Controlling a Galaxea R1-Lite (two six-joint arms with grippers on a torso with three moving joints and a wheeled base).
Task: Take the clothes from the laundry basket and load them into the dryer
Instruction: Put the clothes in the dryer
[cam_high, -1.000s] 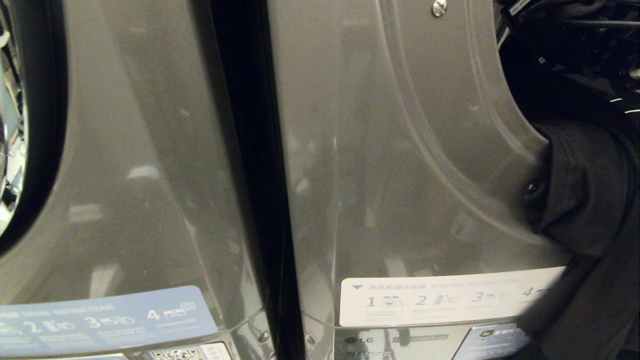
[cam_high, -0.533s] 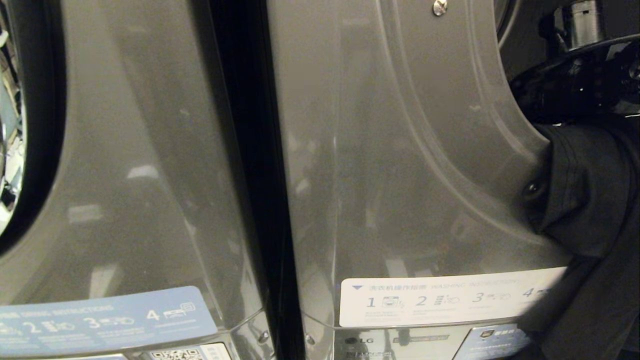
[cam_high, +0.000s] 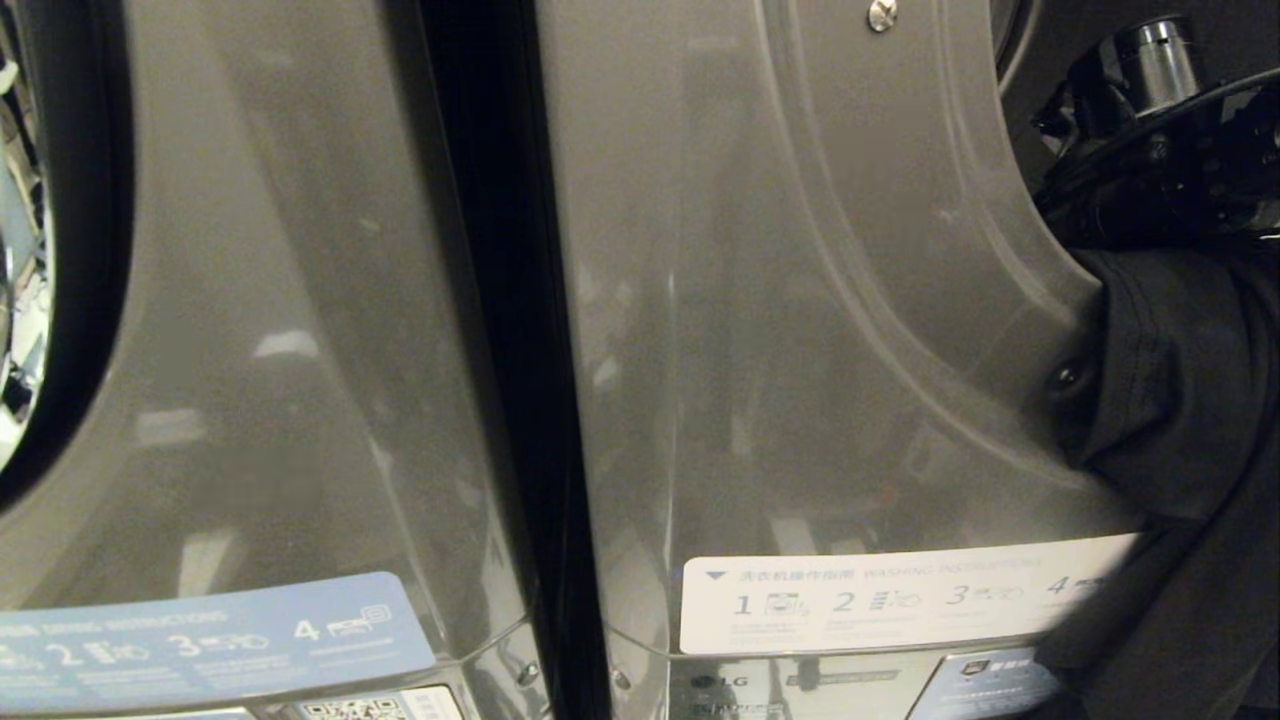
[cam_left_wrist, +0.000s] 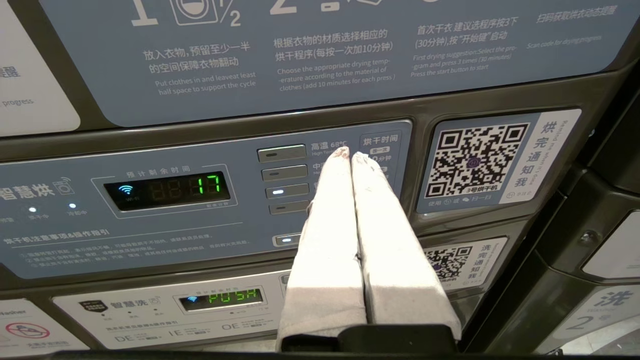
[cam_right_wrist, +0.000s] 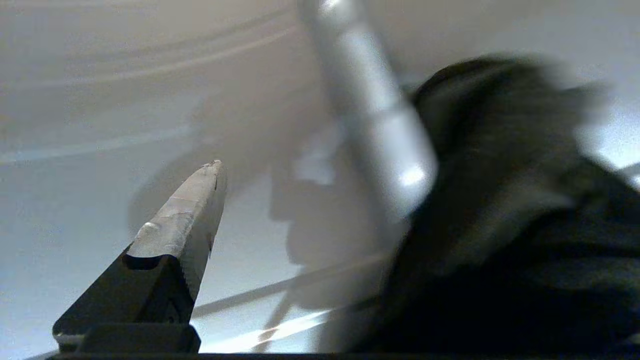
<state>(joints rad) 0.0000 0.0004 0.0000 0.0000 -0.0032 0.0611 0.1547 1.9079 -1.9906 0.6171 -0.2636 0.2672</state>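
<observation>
Grey machine fronts fill the head view: two dark grey cabinets side by side with a black gap between them, each carrying an instruction sticker along its lower edge. At the right edge, the dryer shows the curved rim of its round opening, and black clothes hang over the lower part of that rim, part inside and part draped down the front toward the white sticker.

From the right wrist, the right tool is inside a pale drum, jaws wide apart and holding nothing; only one finger shows clearly, with dark fabric just beside it. The right arm's black links sit at the top of the opening in the head view.

The left tool is parked with its jaws together, pointing at a control panel.

By my reading, one garment is released into the drum but not fully in. The laundry basket is out of view, so what remains cannot be told.
</observation>
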